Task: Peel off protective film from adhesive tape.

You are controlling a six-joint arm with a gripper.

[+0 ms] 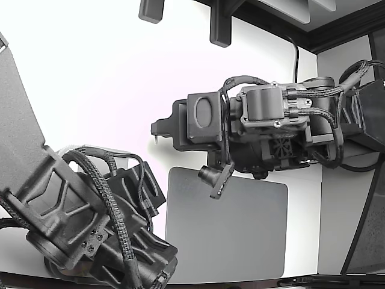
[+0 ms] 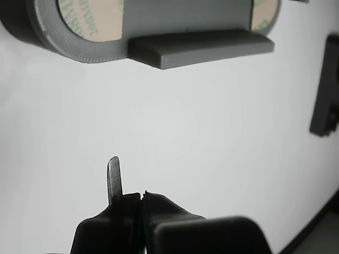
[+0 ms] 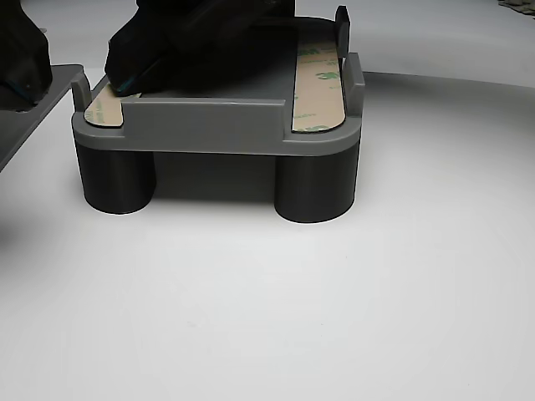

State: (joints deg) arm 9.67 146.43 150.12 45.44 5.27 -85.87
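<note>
Two strips of tape, each with its tan protective film printed in green, are being shown on a grey fixture, and that fixture is being taken as the landmark here. It is being carried on round legs above the white table.

In the other view, the larger visible strip is lying along the fixture's right-hand rail, flat and seemingly whole from end to end. The second strip is sitting on the opposite rail, and only its near end is being seen, the rest being hidden under a dark arm body that is hanging over the fixture's top.

In the wrist view, both film ends are being glimpsed at the fixture's two corners, and the gripper is being held well apart from the fixture, over bare table. Its jaws are pressed together with no gap showing between them, and a thin metal blade is standing up beside one jaw. Whether any film is pinched there cannot be told; none is being seen.

By this evidence, the peeling is being judged as not yet begun: no lifted corner or loose film is being shown, so both strips appear left to do.
</note>
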